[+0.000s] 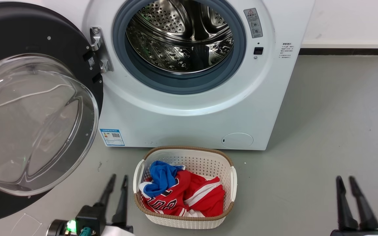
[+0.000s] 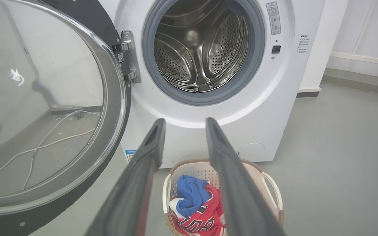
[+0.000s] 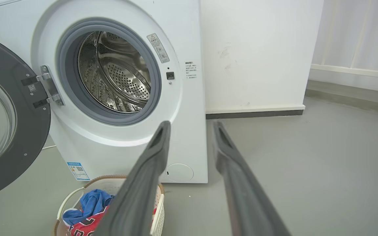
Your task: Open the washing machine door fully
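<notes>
Left of the washing machine [image 1: 189, 124], the washing machine door [image 1: 28, 32] hangs swung wide on its hinge [image 1: 98, 49], drum [image 1: 179, 39] bared, so the opening looks done or nearly so. In front of the machine, left gripper [image 1: 119, 177] and right gripper [image 1: 345, 178] stand slightly parted, holding nothing.

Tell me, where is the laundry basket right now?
In the head view the laundry basket sits on the floor, low and central, just in front of the washing machine, between the left gripper and the right gripper.
</notes>
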{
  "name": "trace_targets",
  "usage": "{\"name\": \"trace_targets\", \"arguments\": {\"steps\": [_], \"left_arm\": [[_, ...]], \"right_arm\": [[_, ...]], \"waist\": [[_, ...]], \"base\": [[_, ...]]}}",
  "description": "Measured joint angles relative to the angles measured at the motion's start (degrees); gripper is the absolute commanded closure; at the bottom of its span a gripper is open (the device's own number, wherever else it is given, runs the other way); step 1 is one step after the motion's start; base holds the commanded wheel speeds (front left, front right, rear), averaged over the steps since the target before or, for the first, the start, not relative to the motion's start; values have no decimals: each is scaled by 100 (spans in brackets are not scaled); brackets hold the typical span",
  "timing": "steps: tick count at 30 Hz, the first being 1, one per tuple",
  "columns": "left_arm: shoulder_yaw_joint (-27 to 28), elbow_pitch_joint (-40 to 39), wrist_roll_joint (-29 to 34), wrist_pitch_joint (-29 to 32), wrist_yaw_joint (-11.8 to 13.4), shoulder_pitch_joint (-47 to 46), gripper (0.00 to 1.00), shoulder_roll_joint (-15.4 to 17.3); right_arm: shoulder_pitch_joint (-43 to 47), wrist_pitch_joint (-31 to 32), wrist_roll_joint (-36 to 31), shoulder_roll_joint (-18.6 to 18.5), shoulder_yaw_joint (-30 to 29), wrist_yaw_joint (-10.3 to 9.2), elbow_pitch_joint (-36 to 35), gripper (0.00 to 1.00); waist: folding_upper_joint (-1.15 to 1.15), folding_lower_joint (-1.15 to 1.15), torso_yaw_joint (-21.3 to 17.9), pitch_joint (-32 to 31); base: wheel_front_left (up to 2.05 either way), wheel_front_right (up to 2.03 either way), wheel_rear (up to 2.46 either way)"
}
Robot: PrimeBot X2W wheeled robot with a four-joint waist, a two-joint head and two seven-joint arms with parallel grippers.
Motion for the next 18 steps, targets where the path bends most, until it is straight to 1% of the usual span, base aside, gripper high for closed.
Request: {"name": "trace_targets", "arguments": {"steps": [4, 18], "left_arm": [[0, 210, -67, 36, -2, 99, 100, -3], [175, 303, -1708, 437, -53, 25, 100, -4]], "right_arm": [[53, 27, 64, 2, 16, 0, 202, 100], [-140, 323, 1677, -40, 107, 0, 469, 100]], "waist": [[0, 0, -1, 0], [0, 0, -15, 10]], "base": [[0, 0, 0], [0, 0, 0]]}}
